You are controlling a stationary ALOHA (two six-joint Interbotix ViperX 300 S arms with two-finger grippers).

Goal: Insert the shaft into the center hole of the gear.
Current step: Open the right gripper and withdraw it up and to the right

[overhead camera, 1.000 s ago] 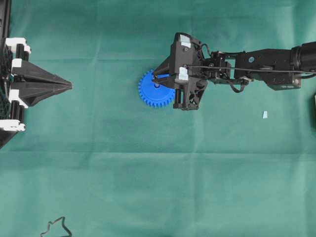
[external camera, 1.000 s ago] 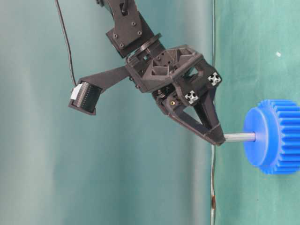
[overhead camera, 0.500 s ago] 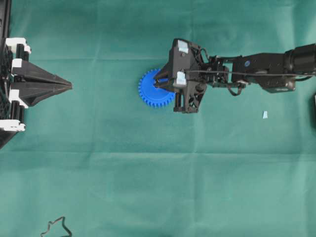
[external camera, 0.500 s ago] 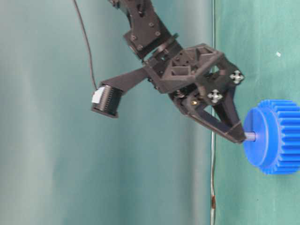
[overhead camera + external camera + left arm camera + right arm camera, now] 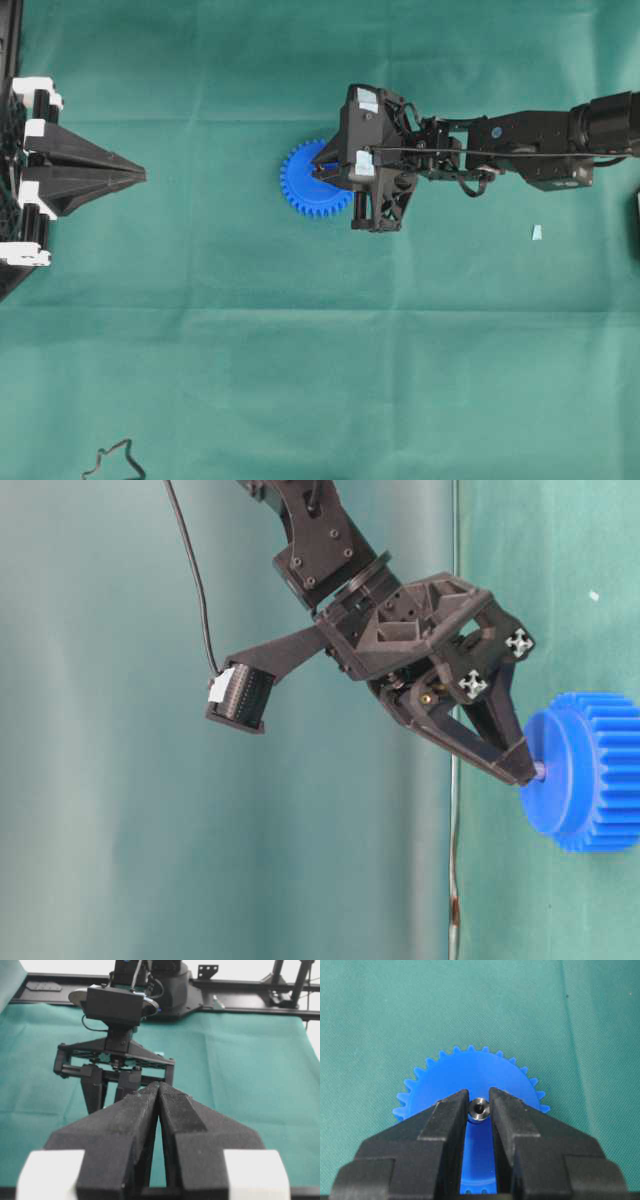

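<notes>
The blue gear (image 5: pixel 300 182) lies flat on the green cloth. My right gripper (image 5: pixel 322 172) is over its hub, shut on the silvery shaft (image 5: pixel 479 1109), whose end shows between the fingertips (image 5: pixel 451 1105). In the table-level view the right gripper (image 5: pixel 528 773) almost touches the gear (image 5: pixel 590 780), and only a sliver of shaft (image 5: pixel 541 771) shows between them. The shaft fills the center hole, so the hole is hidden. My left gripper (image 5: pixel 140 175) rests far left, shut on nothing; the left wrist view shows that gripper (image 5: pixel 159 1085) with its jaws together.
A small pale blue scrap (image 5: pixel 537 232) lies on the cloth below the right arm in the overhead view. A black wire shape (image 5: pixel 115 462) sits at the bottom left. A black and white frame (image 5: pixel 25 170) lines the left edge.
The right gripper has moved down onto the gear with the shaft. The bare length of shaft between fingertips and hub has shrunk from long to almost nothing. The left arm stayed still.
</notes>
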